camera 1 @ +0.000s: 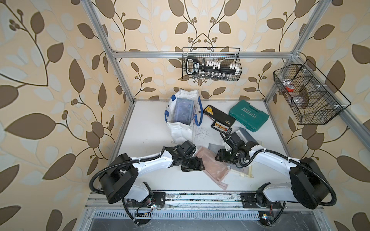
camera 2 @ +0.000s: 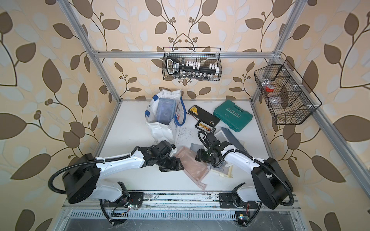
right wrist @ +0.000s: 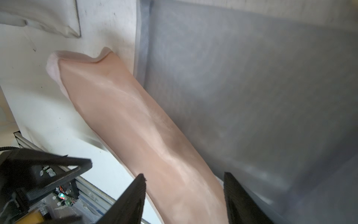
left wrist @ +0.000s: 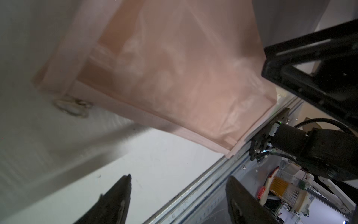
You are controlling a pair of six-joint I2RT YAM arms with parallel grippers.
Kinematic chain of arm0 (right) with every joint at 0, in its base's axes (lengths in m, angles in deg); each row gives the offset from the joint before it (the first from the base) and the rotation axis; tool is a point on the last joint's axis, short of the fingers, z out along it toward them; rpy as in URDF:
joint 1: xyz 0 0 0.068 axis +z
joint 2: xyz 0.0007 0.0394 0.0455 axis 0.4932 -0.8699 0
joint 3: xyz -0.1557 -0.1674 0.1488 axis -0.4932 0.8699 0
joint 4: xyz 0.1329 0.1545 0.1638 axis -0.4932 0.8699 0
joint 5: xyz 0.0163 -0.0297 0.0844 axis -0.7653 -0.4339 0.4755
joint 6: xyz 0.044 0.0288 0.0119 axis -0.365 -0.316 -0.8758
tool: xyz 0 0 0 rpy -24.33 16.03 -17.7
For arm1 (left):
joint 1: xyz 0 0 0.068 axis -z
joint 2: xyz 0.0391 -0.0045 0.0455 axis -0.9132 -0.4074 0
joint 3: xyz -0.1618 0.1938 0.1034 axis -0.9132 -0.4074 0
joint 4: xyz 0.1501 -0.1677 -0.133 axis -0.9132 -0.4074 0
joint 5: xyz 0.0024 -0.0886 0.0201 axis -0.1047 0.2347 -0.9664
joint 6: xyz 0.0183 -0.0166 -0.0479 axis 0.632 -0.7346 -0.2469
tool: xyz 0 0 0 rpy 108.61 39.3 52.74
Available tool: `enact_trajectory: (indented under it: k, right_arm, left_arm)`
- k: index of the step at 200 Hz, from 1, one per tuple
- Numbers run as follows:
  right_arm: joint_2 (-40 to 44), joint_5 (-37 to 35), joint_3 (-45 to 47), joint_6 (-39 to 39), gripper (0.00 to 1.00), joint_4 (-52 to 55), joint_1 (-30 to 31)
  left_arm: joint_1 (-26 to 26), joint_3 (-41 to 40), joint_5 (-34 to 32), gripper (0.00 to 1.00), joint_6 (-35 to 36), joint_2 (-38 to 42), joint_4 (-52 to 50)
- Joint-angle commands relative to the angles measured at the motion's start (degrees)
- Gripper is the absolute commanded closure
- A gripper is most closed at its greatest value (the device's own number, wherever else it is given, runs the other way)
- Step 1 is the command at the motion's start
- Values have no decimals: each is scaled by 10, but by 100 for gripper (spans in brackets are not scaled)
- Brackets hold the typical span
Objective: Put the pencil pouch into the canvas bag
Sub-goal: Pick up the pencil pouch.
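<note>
The pencil pouch [camera 1: 212,167] [camera 2: 193,163] is a flat pink mesh pouch lying near the table's front middle, between my two grippers. My left gripper [camera 1: 197,166] [left wrist: 179,176] sits at the pouch's left edge, open, with only bare table between its fingers and the pouch [left wrist: 184,67] just ahead. My right gripper [camera 1: 220,157] [right wrist: 184,174] is at the pouch's right edge, jaws apart, with the pouch [right wrist: 135,126] running between its fingers. The canvas bag [camera 1: 180,131] [camera 2: 160,130], white with blue handles, stands upright at the back left, mouth open, with a bluish pouch [camera 1: 184,110] inside.
A grey mesh pouch [right wrist: 251,97] [camera 1: 212,147] lies under and beside the pink one. Behind my right arm are a green tool case [camera 1: 248,116], a black case [camera 1: 219,117] and a small bit set [camera 1: 221,128]. Wire baskets [camera 1: 212,64] [camera 1: 306,94] hang on the back and right frame.
</note>
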Motion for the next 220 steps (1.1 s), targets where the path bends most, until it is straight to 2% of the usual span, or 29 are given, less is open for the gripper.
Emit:
enact_trajectory:
  k: [1, 25, 50, 73, 102, 112, 123, 141, 181, 202, 220]
  right_arm:
    - [9, 20, 22, -23, 38, -19, 15]
    - [-1, 28, 32, -33, 39, -41, 39]
    - [-18, 39, 39, -36, 43, -66, 48]
    - [-25, 51, 35, -34, 61, -81, 52]
    - [5, 52, 23, -23, 89, -71, 54]
    - [23, 49, 18, -19, 99, -62, 53]
    - [49, 43, 15, -15, 100, -50, 53]
    - [103, 33, 9, -17, 100, -25, 53]
    - [214, 19, -14, -34, 100, 18, 45]
    - [249, 22, -41, -38, 100, 34, 29]
    - [272, 42, -71, -38, 100, 30, 5]
  left_arm:
    - [5, 22, -30, 29, -22, -49, 60]
    - [12, 20, -22, 31, -44, -68, 114]
    - [13, 31, -25, 37, -54, -77, 120]
    - [13, 45, -24, 45, -51, -85, 116]
    - [13, 57, -22, 46, -43, -64, 97]
    - [13, 65, -24, 46, -21, -48, 77]
    - [13, 73, -29, 45, -6, -23, 49]
    - [13, 94, -32, 39, 17, 23, 0]
    - [13, 130, -31, 11, 53, 117, -88]
    - [13, 158, -33, 3, 69, 154, -122]
    - [13, 184, -35, 1, 79, 180, -138]
